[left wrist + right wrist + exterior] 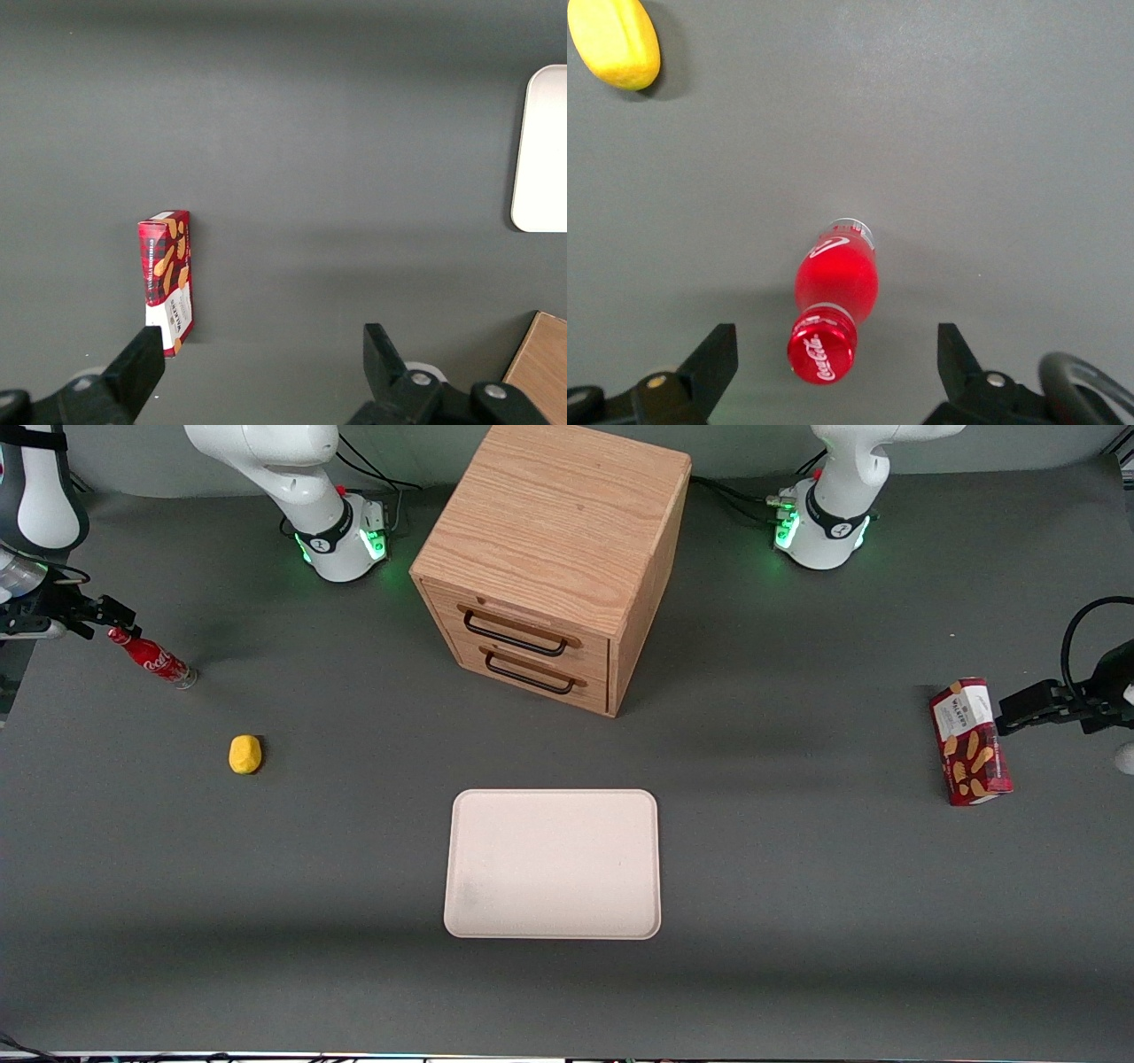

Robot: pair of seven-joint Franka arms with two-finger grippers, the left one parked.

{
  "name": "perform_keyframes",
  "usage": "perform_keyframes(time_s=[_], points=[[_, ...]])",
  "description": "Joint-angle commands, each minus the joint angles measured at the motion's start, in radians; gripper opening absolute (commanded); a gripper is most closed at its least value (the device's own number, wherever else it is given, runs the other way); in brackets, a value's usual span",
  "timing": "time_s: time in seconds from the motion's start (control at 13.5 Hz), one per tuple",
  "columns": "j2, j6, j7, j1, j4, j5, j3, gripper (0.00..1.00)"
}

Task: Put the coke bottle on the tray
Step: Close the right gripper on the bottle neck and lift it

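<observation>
Red and slim, the coke bottle (151, 658) stands on the grey table (354, 974) at the working arm's end, well apart from the tray (554, 864). Your hand (833, 359) hangs above its cap with the fingers (713, 359) spread wide, touching nothing. The yellow lump (244, 754) lies nearer the front camera than the bottle.

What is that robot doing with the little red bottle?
The robot's gripper hangs open right above the coke bottle, with one finger on each side of its cap, not touching it. The bottle stands on the table at the working arm's end, near a yellow lump. The tray, in front of the wooden drawers, has nothing on it.
</observation>
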Motion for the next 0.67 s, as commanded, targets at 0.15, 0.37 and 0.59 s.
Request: perform_keyframes(time_s=[0.15,0.37,0.59], points=[[0.000,0.001,-0.024,0.011,-0.006,-0.005,-0.016,0.68],[-0.003,-0.012,-0.047,0.011,-0.006,-0.005,-0.016,0.26],[-0.003,-0.012,-0.054,0.011,-0.006,-0.005,-0.016,0.04]])
